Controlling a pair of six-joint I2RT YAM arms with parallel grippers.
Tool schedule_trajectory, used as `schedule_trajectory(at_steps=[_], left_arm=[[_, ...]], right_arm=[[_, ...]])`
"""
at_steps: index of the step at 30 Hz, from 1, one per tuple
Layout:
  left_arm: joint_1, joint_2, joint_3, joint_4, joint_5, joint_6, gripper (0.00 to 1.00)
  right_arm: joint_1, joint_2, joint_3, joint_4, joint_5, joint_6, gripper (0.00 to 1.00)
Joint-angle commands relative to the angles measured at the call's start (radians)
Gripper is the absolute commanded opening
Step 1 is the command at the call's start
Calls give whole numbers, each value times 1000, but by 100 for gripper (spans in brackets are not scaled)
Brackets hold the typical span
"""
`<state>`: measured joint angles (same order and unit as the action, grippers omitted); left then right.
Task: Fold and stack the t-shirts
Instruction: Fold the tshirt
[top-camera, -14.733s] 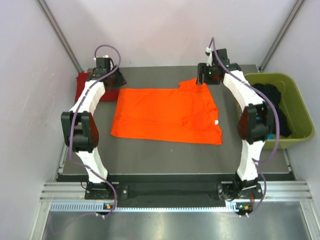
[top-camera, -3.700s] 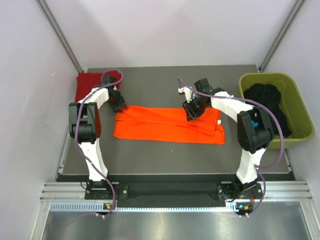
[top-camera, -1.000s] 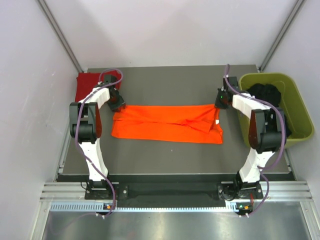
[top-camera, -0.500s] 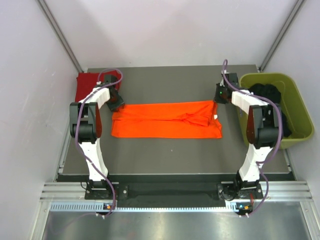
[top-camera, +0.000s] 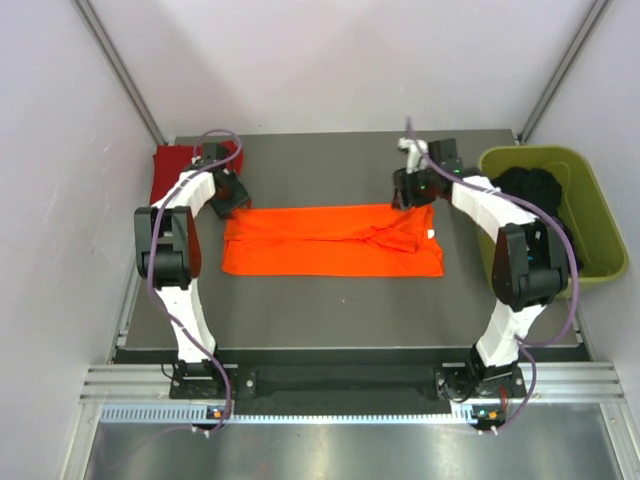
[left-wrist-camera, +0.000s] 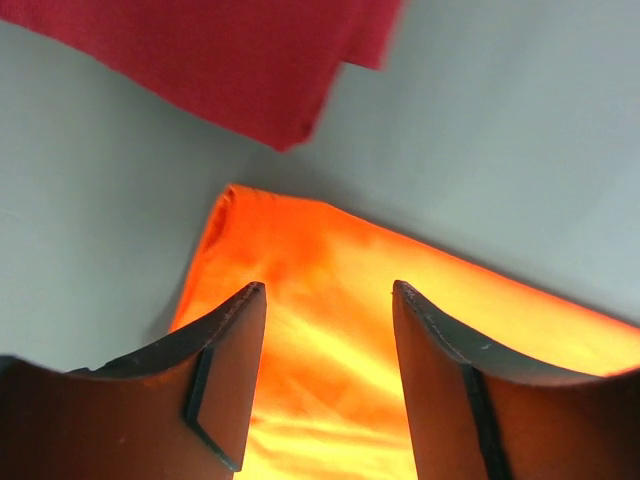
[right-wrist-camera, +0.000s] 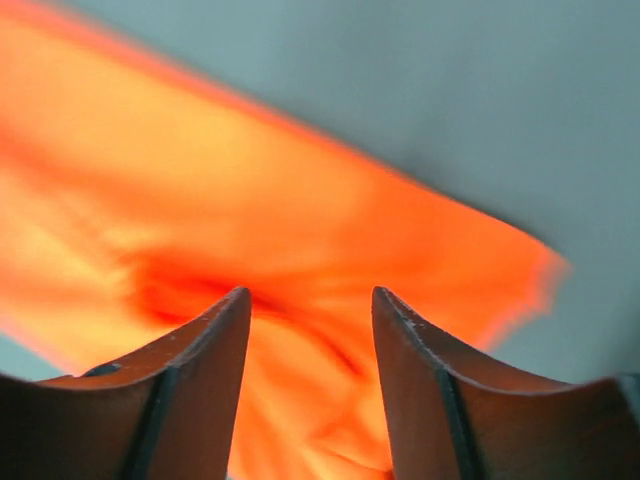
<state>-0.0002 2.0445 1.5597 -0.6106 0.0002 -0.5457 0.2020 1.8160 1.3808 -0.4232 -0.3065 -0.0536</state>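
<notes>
**Clerk:** Position of the orange shirt?

**Inspector:** The orange shirt lies flat at the centre of the bench. It is folded into a long band running from 9 o'clock to 3 o'clock. Creases gather toward its 3 o'clock end, where a small white tag shows at the edge.

**Clerk:** And the red shirt?

**Inspector:** The red shirt sits at the bench's 10 o'clock corner, close to the wall and partly under the left arm. It is apart from the orange one. The left wrist view shows a strip of bare bench between the two.

**Clerk:** Left pincer?

**Inspector:** The left pincer is over the orange shirt's 10 o'clock corner, between the two shirts. Its fingers stand spread, with the fabric lying under the gap and not pinched. Whether the tips touch the cloth cannot be told.

**Clerk:** Right pincer?

**Inspector:** The right pincer is at the band's far edge, about 1 o'clock, near the creased end. It is spread likewise, and orange fabric shows through the gap, ungripped. That wrist view is blurred, so contact cannot be told.

**Clerk:** Other items?

**Inspector:** An olive tub stands off the bench at 3 o'clock. It holds dark clothes.
</notes>
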Motion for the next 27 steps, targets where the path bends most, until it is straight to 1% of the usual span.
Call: schedule_trajectory(at_steps=[1, 2, 3, 5, 6, 8, 9, 11, 12, 18, 19, 27], left_arm=[[3, -115, 45, -17, 66, 16, 59], [3, -124, 42, -18, 81, 13, 59], [3, -133, 33, -23, 93, 9, 59], [3, -159, 17, -26, 122, -2, 59], [3, -170, -9, -15, 162, -6, 59], [3, -202, -36, 0, 190, -7, 60], [3, -211, -53, 5, 192, -8, 60], [3, -234, -64, 11, 198, -7, 60], [-23, -240, -70, 9, 201, -5, 60], [-29, -270, -92, 26, 205, -10, 60], [-29, -265, -93, 26, 205, -10, 60], [-30, -251, -101, 37, 213, -10, 60]], right_arm=[[108, -29, -11, -71, -227, -314, 55], [125, -23, -12, -80, -273, -354, 57], [128, -15, -12, -84, -282, -405, 59], [129, -12, -17, -80, -324, -457, 60], [128, -15, -20, -87, -345, -538, 60], [128, -26, -42, -91, -406, -621, 61], [128, -36, -49, -88, -414, -668, 62], [126, -37, -58, -92, -414, -706, 63], [126, -27, -57, -103, -410, -742, 63], [134, 11, -45, -138, -402, -830, 63], [137, 12, -48, -138, -379, -836, 62], [185, 34, -66, -43, -277, -821, 59]])
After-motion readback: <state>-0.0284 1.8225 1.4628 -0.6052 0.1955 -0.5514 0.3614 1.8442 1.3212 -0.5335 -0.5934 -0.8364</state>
